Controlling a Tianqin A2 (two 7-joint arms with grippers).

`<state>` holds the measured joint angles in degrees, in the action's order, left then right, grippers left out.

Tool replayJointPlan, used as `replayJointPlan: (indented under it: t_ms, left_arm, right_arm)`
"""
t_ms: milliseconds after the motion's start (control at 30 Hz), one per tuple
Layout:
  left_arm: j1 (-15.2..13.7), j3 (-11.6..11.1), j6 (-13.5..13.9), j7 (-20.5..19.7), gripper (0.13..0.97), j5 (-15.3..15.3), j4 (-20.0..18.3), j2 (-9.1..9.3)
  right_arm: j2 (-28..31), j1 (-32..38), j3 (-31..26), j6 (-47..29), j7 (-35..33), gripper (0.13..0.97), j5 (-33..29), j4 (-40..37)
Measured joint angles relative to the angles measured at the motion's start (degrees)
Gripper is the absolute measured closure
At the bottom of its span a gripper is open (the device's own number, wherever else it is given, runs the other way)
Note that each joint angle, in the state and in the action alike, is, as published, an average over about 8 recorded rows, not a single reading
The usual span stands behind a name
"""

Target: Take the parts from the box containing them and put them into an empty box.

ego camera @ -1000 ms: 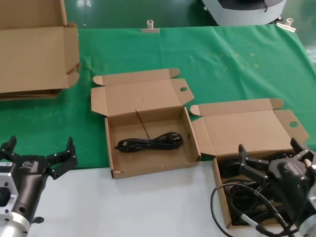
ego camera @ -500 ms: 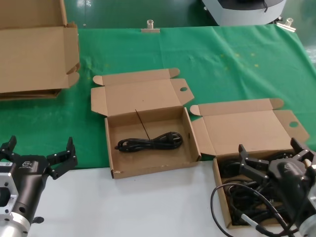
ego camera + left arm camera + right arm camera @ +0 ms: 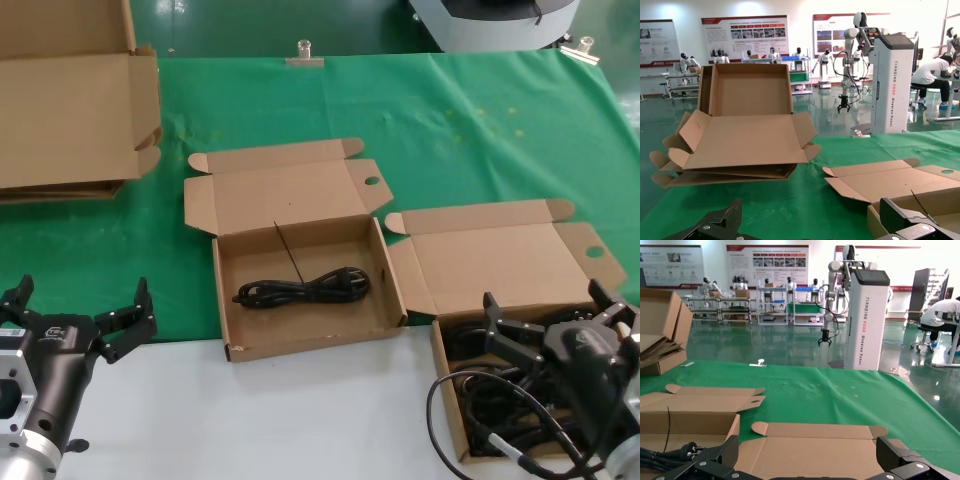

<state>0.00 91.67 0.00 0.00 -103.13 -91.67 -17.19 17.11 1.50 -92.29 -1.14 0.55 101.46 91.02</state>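
Right gripper (image 3: 555,318): I have it low over the right-hand box (image 3: 500,262), fingers spread wide, gripping nothing.
Right-hand box: open, lid laid back on the green cloth (image 3: 450,130); I see a tangle of black cords (image 3: 490,395) inside, partly hidden behind my right arm, so I can't count them.
Middle box (image 3: 300,290): open, sitting across the cloth edge and the white worktop (image 3: 260,420); one looped cord bundle (image 3: 303,287) lies across its floor, and a thin black tie (image 3: 290,250) sticks up from the bundle, leaning towards the back wall.
Left gripper (image 3: 80,312): parked near the worktop's left front, well apart from both boxes, fingers spread, empty.
Far left: a stack of large open cardboard boxes (image 3: 70,110) on the cloth.
Wrist views: the left one shows the cardboard stack (image 3: 740,145) ahead; the right one catches a plug (image 3: 682,450) in the middle box.
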Motion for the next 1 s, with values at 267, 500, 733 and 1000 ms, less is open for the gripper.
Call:
replayJointPlan:
  t_ms: [267,500,733,1000]
  left_arm:
    - [0.0,0.0,0.0,0.0,0.132,0.0,0.0,0.00]
    - [0.0,0.0,0.0,0.0,0.132,0.0,0.0,0.00]
    - [0.0,0.0,0.0,0.0,0.132,0.0,0.0,0.00]
    - [0.0,0.0,0.0,0.0,0.132,0.0,0.0,0.00]
  right_arm:
    - [0.0,0.0,0.0,0.0,0.0,0.129,0.0,0.0]
    - [0.0,0.0,0.0,0.0,0.0,0.129,0.0,0.0]
    - [0.0,0.0,0.0,0.0,0.0,0.129,0.0,0.0]
    - [0.0,0.0,0.0,0.0,0.0,0.129,0.0,0.0]
